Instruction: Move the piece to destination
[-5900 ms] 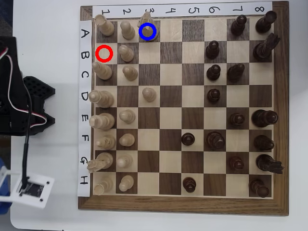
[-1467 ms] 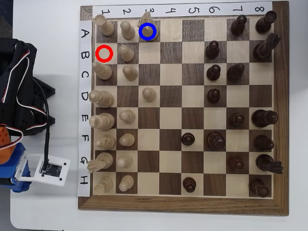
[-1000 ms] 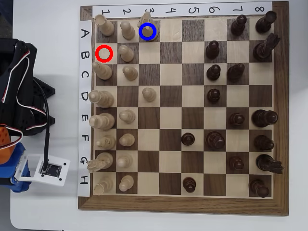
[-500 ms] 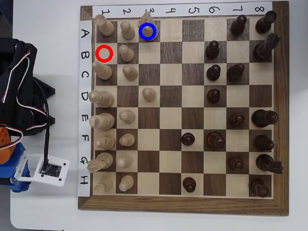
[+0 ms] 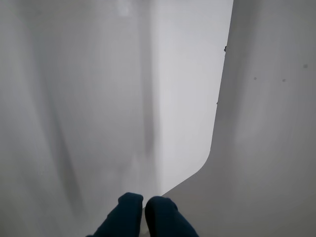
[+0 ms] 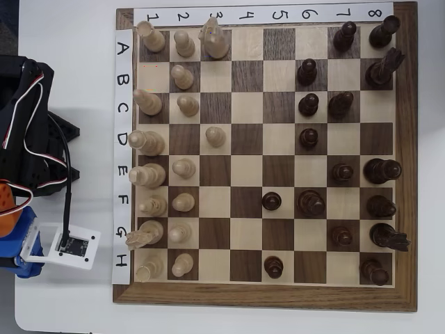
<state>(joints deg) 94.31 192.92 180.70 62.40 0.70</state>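
The piece (image 6: pixel 215 42), a pale cream knight with a jagged head, stands upright on the dark square in row A, column 3 of the chessboard (image 6: pixel 407 160) in the overhead view. No mark for the destination shows on the board. My gripper (image 5: pixel 144 210) appears in the wrist view as two dark blue fingertips pressed together, shut on nothing, over the bare white table by its rounded corner. In the overhead view the arm (image 6: pixel 24 139) lies folded to the left of the board, far from the piece.
Pale pieces fill columns 1 and 2, among them a second pale knight (image 6: pixel 141 236) in row G. Dark pieces (image 6: pixel 309 203) crowd columns 5 to 8. A white camera mount (image 6: pixel 69 245) lies left of the board. The table edge (image 5: pixel 217 128) runs close to the gripper.
The red and blue rings drawn on the board have gone from the overhead view. No piece has moved, and the arm has moved down and slightly sideways, then stayed almost still.
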